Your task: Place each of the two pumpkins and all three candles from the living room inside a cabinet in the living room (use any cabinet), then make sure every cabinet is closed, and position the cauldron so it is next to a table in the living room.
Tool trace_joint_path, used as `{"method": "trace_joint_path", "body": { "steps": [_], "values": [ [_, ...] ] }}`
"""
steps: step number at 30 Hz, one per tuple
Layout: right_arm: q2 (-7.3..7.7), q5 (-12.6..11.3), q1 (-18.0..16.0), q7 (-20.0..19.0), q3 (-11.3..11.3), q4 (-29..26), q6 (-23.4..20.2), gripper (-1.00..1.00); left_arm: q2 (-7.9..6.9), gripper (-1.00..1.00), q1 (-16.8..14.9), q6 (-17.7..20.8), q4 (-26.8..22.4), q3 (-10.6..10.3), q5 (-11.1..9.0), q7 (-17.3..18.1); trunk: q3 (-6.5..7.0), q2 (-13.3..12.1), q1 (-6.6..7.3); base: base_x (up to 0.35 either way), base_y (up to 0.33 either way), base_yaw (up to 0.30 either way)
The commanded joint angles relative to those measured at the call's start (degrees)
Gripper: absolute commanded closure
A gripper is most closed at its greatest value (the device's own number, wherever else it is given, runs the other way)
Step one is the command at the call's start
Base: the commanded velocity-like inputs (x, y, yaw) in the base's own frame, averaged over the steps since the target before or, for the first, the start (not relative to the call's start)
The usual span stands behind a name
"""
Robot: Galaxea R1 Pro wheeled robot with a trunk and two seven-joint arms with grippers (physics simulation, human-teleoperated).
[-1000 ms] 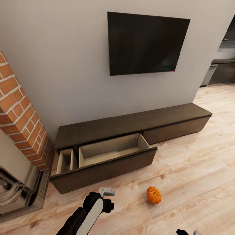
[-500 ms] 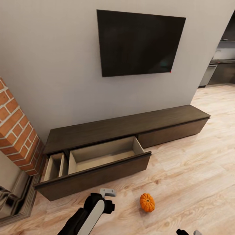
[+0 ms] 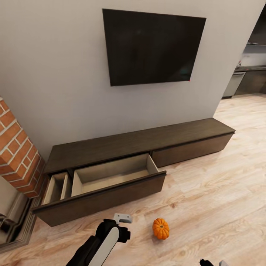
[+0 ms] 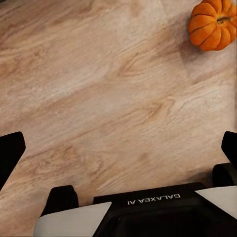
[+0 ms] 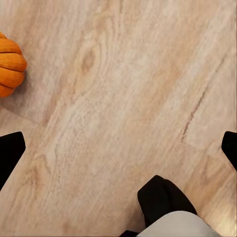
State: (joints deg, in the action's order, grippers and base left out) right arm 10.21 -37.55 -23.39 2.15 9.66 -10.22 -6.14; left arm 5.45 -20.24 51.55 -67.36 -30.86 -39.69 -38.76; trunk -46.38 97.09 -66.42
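A small orange ribbed pumpkin (image 3: 161, 228) sits on the plank floor in front of the long dark cabinet (image 3: 140, 142). The cabinet's left drawer (image 3: 111, 176) is pulled out, and the part of its tan inside that I can see is bare. My left arm (image 3: 107, 240) hangs over the floor just left of the pumpkin. My left gripper (image 4: 118, 148) is open above bare planks, with the pumpkin (image 4: 215, 24) off to one side. My right gripper (image 5: 118, 148) is open too, with the pumpkin (image 5: 10, 66) at the picture's edge.
A black TV (image 3: 151, 46) hangs on the pale wall above the cabinet. The red brick fireplace (image 3: 16, 155) stands at the left, close to the open drawer's end. At the far right, the wood floor (image 3: 221, 192) runs toward grey kitchen units (image 3: 244, 79).
The whole view has shifted, so the cabinet, TV and pumpkin sit further left in the picture and less of the fireplace shows. Both arms hold the same pose.
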Motion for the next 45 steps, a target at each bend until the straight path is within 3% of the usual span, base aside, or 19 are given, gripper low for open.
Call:
{"method": "trace_joint_path", "body": {
  "steps": [1, 14, 36, 45],
  "values": [
    [-0.01, -0.2, 0.0, 0.2, 0.2, -0.2, -0.4, -1.00, 0.00, -1.00, 0.0, 0.1, -0.1, -0.1, -0.6, -0.6, -0.14, 0.0, 0.01, 0.000, -0.297, 0.000],
    [-0.01, -0.2, 0.0, 0.3, 0.2, -0.2, -0.3, -1.00, 0.00, -1.00, -0.1, 0.1, -0.1, -0.1, -0.6, -0.7, -1.34, 0.0, 0.01, 0.029, -0.284, -0.069],
    [-0.01, -0.2, 0.0, 0.3, 0.2, -0.2, -0.3, -1.00, 0.00, -1.00, -0.1, 0.0, -0.1, -0.5, -0.5, -0.8, -3.21, 0.0, 0.01, 0.192, -0.205, -0.099],
    [-0.01, -0.2, 0.0, 0.2, 0.2, -0.2, -0.3, -1.00, 0.00, -1.00, -0.1, 0.0, -0.1, -0.5, -0.5, -0.8, -3.34, 0.0, 0.01, 0.110, -0.251, -0.003]
  ]
}}
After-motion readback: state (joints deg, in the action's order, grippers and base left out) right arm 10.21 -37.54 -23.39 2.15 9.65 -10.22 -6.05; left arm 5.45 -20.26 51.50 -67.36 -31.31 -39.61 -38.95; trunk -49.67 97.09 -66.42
